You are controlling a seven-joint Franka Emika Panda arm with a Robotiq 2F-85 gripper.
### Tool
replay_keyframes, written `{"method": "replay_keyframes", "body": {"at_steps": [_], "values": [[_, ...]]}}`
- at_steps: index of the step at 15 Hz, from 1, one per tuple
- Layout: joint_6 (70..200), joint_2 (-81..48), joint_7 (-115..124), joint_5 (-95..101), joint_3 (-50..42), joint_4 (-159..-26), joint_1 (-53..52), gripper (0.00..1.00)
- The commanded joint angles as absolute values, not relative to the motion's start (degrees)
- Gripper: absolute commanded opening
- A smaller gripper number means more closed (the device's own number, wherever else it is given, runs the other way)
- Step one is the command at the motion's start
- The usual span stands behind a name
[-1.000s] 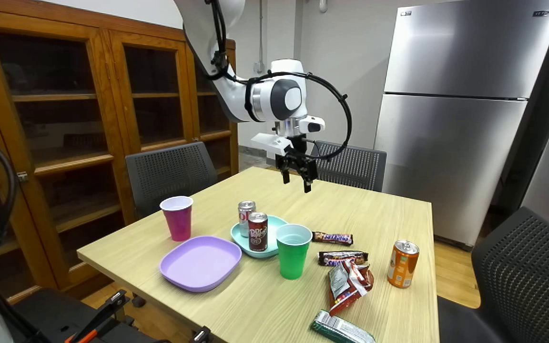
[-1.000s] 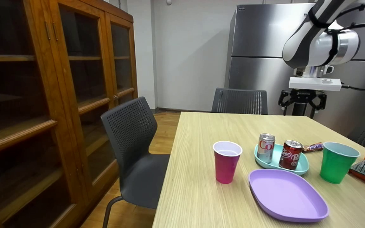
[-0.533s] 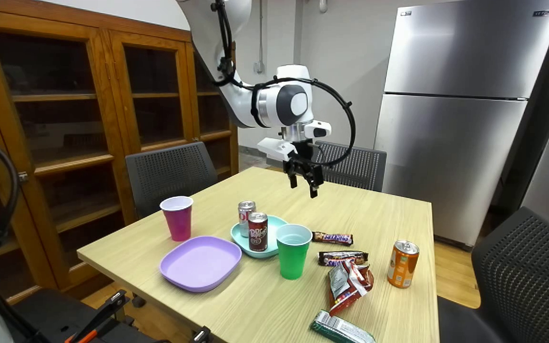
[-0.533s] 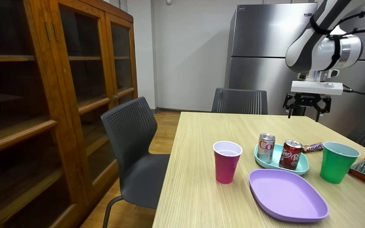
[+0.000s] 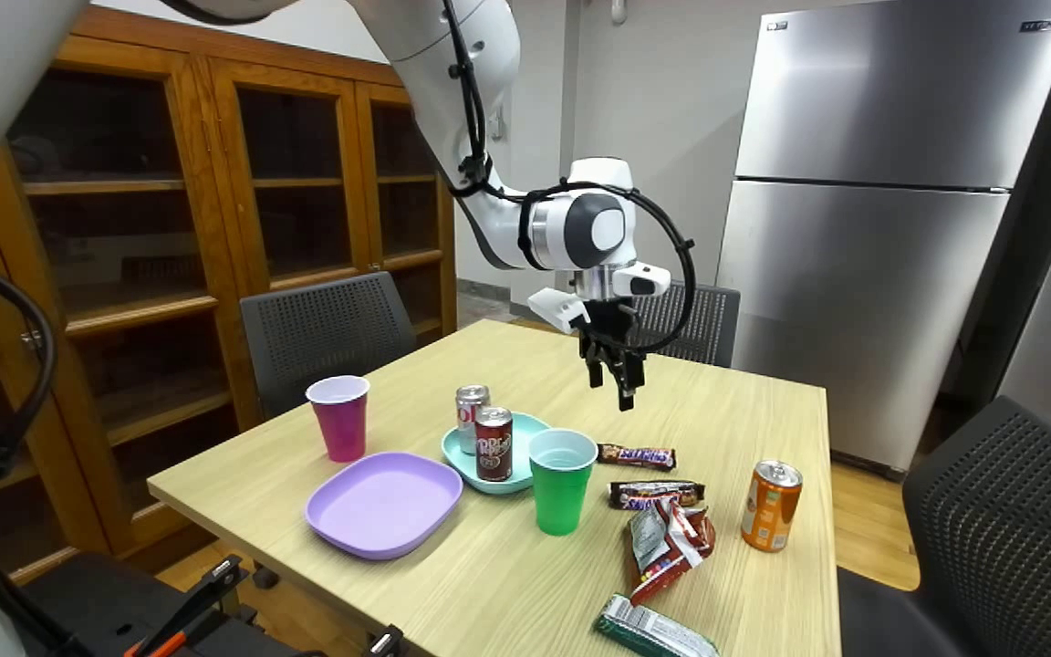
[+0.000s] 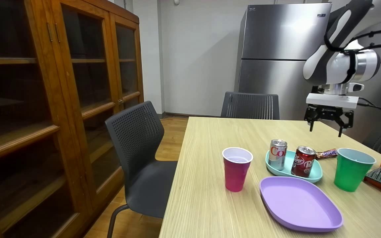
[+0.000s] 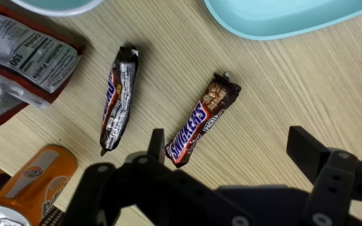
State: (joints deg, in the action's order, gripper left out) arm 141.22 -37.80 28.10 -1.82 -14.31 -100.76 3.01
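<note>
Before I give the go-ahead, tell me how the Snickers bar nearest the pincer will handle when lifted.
The Snickers bar will probably be fairly stiff, judging by its straight, filled-out shape. Its shiny wrapper may slip a little. Lying flat, it seems unlikely to tip.

free air below hand point(image 5: 610, 390); green cup point(image 5: 560, 493) stands beside snickers point(image 5: 639, 457)

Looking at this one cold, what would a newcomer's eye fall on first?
Probably the black gripper, hanging open and holding nothing above the table, where the wrist view shows a Snickers bar lying close by. Next, in an exterior view, the bright colours: a lilac plate beside a turquoise plate bearing two soda cans, with a green cup next to it, and an orange can upright near the table's edge.
</note>
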Motion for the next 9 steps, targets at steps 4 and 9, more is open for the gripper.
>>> {"method": "replay_keyframes", "body": {"at_steps": [4, 9], "values": [[130.2, -46.7, 32.7, -3.8, -14.8, -87.7, 4.7, 1.00], [125.7, -52.2, 36.5, -3.9, -14.9, -80.4, 5.5, 1.00]]}}
